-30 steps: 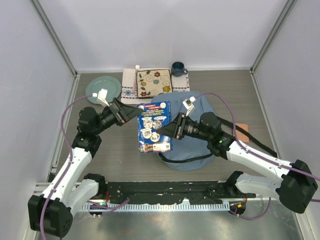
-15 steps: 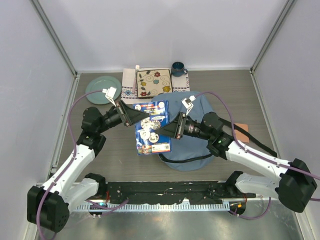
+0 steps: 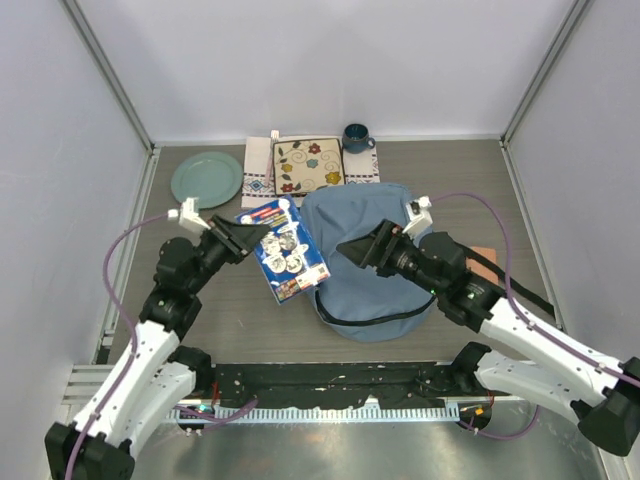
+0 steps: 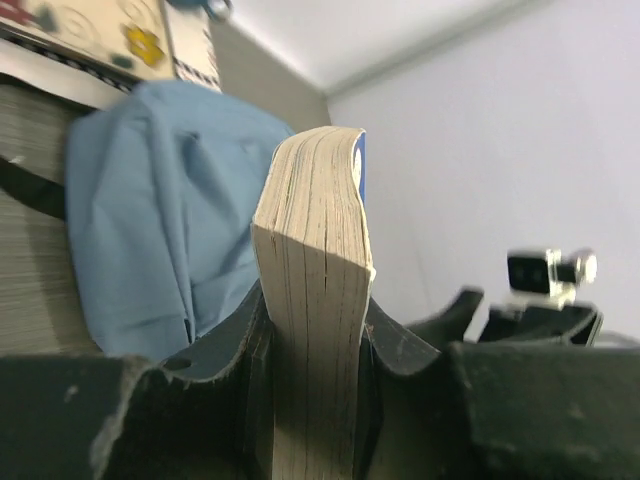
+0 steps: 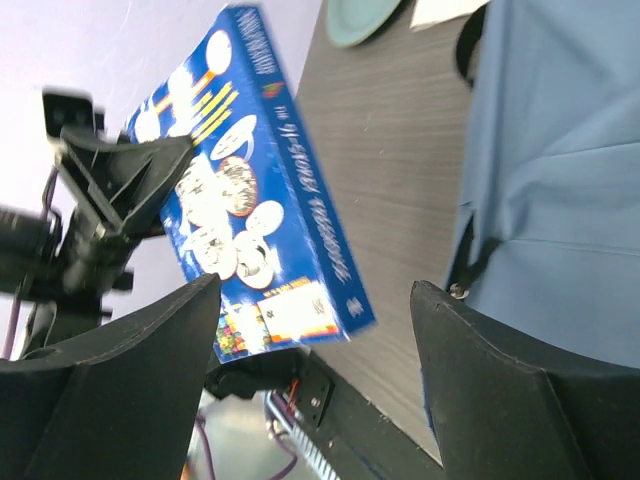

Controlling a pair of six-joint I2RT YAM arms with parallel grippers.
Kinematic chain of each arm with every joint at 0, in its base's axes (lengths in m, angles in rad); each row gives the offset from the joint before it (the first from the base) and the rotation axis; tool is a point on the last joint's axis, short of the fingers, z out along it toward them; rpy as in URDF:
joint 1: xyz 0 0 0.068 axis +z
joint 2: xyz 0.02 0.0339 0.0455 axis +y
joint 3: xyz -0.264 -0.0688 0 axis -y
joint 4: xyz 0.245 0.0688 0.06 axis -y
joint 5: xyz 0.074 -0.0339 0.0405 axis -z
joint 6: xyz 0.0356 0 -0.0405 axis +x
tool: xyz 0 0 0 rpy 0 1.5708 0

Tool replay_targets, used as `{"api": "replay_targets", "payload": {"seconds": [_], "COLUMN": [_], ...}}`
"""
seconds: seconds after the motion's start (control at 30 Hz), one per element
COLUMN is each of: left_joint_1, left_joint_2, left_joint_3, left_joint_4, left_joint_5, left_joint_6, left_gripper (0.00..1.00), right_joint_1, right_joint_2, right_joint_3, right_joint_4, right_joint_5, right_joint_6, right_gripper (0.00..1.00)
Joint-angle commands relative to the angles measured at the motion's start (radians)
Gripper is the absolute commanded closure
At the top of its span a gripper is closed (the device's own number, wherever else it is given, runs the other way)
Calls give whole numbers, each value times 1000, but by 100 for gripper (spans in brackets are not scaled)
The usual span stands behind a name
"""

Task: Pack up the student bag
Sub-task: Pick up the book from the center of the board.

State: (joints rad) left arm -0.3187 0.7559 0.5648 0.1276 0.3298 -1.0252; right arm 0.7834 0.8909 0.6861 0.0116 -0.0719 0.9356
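A: Left arm (image 3: pixel 160 305) pose?
B: It rises from the near-left base with the elbow bent and the wrist aimed right and far. The left pincer (image 3: pixel 243 236) is pinching the book (image 3: pixel 285 250) at its left edge. The wrist view shows the page block clamped between both jaws.
A: Is the book on the worktop (image 3: pixel 230 320)?
B: Can't tell if it touches. It's tilted, cover up, top end toward the far left, over bare worktop just left of the bag (image 3: pixel 372 262).
A: Right arm (image 3: pixel 520 335)?
B: It comes in low from the near right, wrist aimed left. The right pincer (image 3: pixel 352 248) is spread wide and holds nothing. It sits over the bag's left half, apart from the book.
A: Bag position?
B: Flat on the worktop, right of centre, just near of the cloth mat (image 3: pixel 258 180), with black straps trailing right. The plate (image 3: pixel 207 178) is far left and the mug (image 3: pixel 356 137) is at the far edge.
A: Versus a second ago?
B: A handover. Back then the right pincer gripped the book's right edge and the left pincer stood spread at its far-left corner. Now the left one pinches and the right has let go. The book has moved left off the bag's edge and turned skewed. The left wrist pulled back left and nearer, and the right pincer backed off to the right. Bag, plate and mug haven't shifted.
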Motion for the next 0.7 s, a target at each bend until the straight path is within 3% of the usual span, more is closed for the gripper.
{"api": "replay_targets", "payload": {"seconds": [0.0, 0.17, 0.4, 0.67], "left_joint_1": [4, 3, 1, -34], "left_joint_2": [-169, -210, -193, -147], "left_joint_3": [-77, -135, -160, -184], "left_joint_4": [-23, 49, 138, 240], "left_joint_5": [-392, -452, -449, -454], "left_joint_6": [-172, -311, -361, -378], "left_gripper": [100, 100, 100, 100], "right_joint_1": [-1, 31, 126, 128], "right_joint_2": [-92, -55, 101, 284], "right_joint_3": [-35, -131, -140, -111], "right_joint_4": [-84, 129, 373, 554], "right_joint_5": [215, 84, 52, 7], "right_joint_6": [47, 146, 192, 317], "right_gripper": [18, 18, 18, 18]}}
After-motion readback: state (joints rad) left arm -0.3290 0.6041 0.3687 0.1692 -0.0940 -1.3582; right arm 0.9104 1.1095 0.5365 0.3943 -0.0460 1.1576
